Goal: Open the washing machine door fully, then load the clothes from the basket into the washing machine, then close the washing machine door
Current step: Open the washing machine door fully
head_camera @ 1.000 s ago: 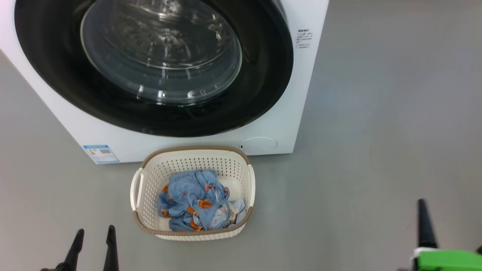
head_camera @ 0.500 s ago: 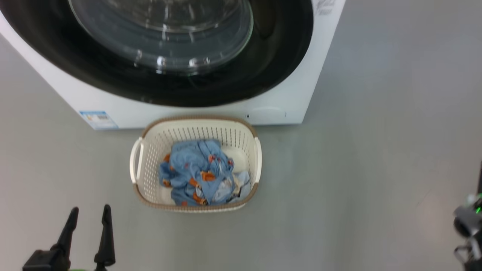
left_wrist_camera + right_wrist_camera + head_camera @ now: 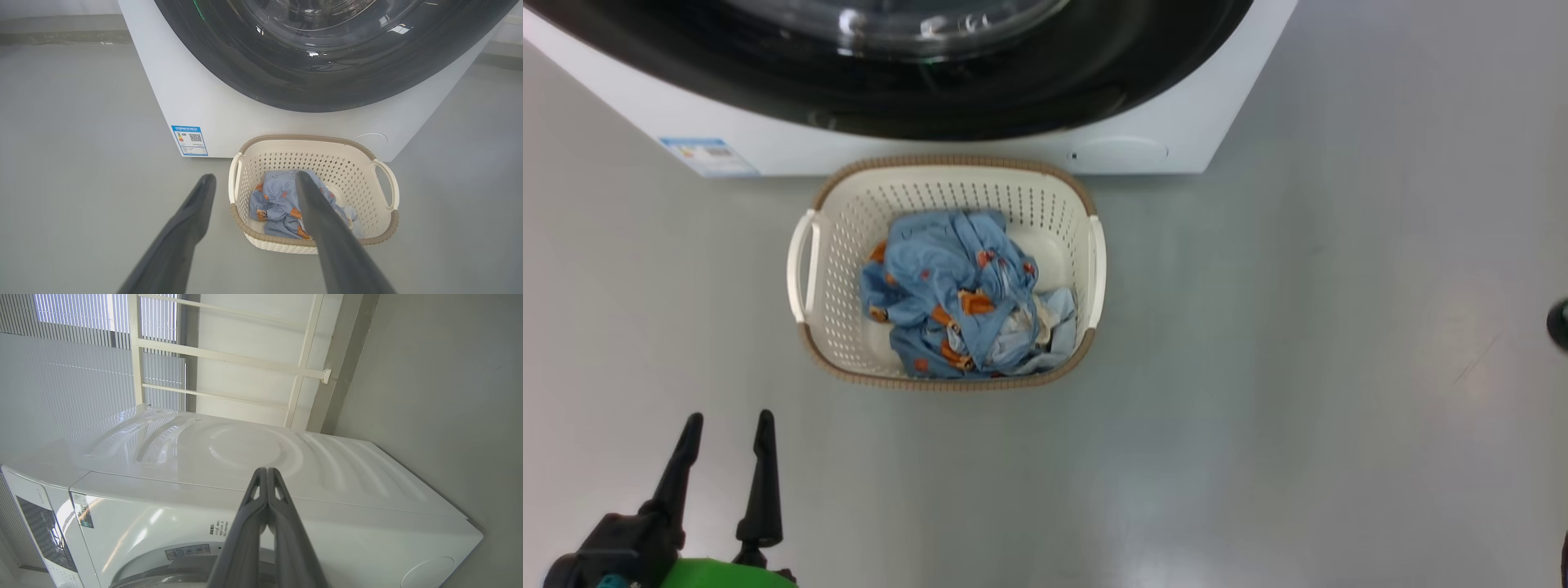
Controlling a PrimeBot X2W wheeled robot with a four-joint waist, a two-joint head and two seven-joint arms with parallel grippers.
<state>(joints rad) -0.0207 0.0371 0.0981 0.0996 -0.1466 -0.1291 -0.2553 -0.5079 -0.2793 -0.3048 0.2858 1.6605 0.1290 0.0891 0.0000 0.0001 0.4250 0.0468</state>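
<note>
Head view: the basket point(image 3: 845, 245) upper centre, holding the clothes point(image 3: 947, 302), just below the washing machine point(image 3: 1225, 122), the washing machine door point(image 3: 1013, 102) closed; left gripper point(image 3: 729, 420) lower left, fingers apart, empty | Left wrist view: the basket lower centre, behind the spread fingers | Right wrist view: right gripper point(image 3: 266, 470) bottom centre, fingers together, empty, before the washing machine.

- The washing machine point(image 3: 1201, 122) is white and carries a small blue label point(image 3: 709, 155).
- The door point(image 3: 1013, 98) is glossy black, with clear glass in its middle.
- The basket point(image 3: 849, 269) is cream with rows of small holes. Its rim is brown and its handles are white.
- The clothes point(image 3: 939, 294) are light blue, printed with small orange-brown figures, with a little cream-white cloth among them.
- The floor point(image 3: 1298, 367) is plain grey.
- My left gripper point(image 3: 729, 420) has black fingers, with bright green behind them.
- My right gripper point(image 3: 266, 471) looks dark grey.
</note>
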